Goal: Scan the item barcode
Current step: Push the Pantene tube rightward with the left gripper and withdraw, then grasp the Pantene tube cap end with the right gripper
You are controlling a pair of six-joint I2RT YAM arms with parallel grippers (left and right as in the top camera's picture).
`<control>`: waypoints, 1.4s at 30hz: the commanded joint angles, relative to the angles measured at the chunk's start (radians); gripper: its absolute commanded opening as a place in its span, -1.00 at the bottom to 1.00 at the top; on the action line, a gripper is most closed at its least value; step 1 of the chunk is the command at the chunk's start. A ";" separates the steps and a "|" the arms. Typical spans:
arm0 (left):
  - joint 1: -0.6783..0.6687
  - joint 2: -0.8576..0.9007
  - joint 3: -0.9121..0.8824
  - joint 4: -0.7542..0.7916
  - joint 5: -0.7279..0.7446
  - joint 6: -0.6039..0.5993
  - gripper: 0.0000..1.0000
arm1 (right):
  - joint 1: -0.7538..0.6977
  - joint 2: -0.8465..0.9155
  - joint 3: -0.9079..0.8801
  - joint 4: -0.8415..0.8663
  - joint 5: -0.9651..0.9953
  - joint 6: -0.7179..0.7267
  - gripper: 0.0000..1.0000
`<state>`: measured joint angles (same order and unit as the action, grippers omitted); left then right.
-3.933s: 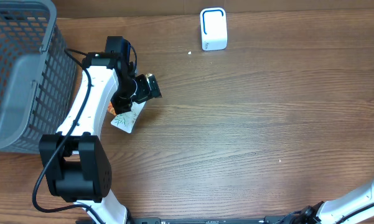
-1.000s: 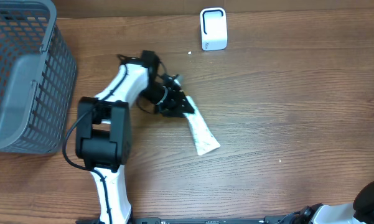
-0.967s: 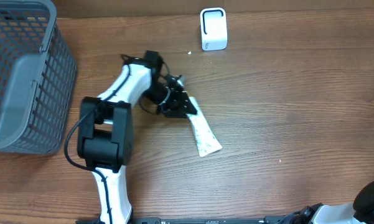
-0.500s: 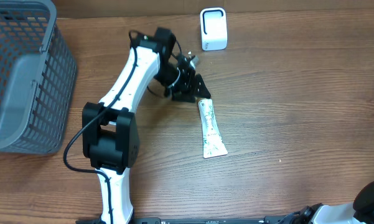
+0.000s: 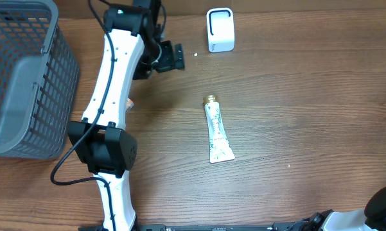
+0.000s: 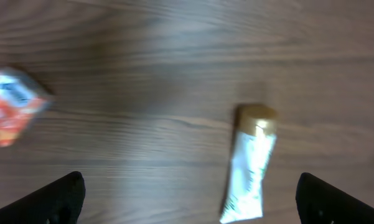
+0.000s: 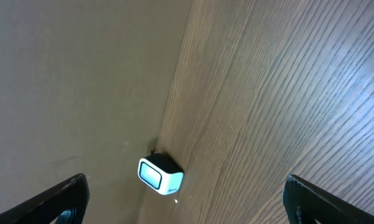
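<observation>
we are seeing one tube lying on open tabletop, one scanner sitting at the far edge, left hand and right hand both hanging released

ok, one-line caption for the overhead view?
Tube lies mid-table, cap toward the scanner; left arm stretched out between basket and scanner.

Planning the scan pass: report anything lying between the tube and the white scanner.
Nothing visible. Bare tabletop runs from the tube to the scanner; the left end effector sits left of that line.
</observation>
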<state>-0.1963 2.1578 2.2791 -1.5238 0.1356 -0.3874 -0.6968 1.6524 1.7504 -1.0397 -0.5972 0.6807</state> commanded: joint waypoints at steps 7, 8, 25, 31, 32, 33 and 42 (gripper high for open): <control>-0.002 0.008 0.010 -0.005 -0.124 -0.036 0.99 | 0.001 -0.001 0.007 0.002 -0.047 0.024 1.00; -0.002 0.008 0.010 -0.005 -0.124 -0.036 1.00 | 0.001 -0.001 0.007 0.003 -0.073 0.023 1.00; -0.002 0.008 0.010 -0.005 -0.124 -0.036 1.00 | 0.758 0.038 -0.305 0.018 0.321 -0.406 0.82; -0.002 0.008 0.010 -0.005 -0.124 -0.036 1.00 | 1.013 0.115 -0.365 0.127 0.375 -0.422 0.84; -0.002 0.008 0.010 -0.005 -0.124 -0.036 1.00 | 1.041 0.127 -0.365 0.131 0.405 -0.422 0.84; -0.002 0.008 0.010 -0.005 -0.124 -0.036 0.99 | 1.076 0.142 -0.365 0.135 0.445 -0.421 0.84; -0.002 0.008 0.010 -0.005 -0.124 -0.036 0.99 | 1.283 0.244 -0.372 0.163 0.622 -0.432 0.79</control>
<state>-0.1947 2.1582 2.2791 -1.5299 0.0238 -0.4129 0.5446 1.8599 1.3888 -0.8925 -0.0540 0.2607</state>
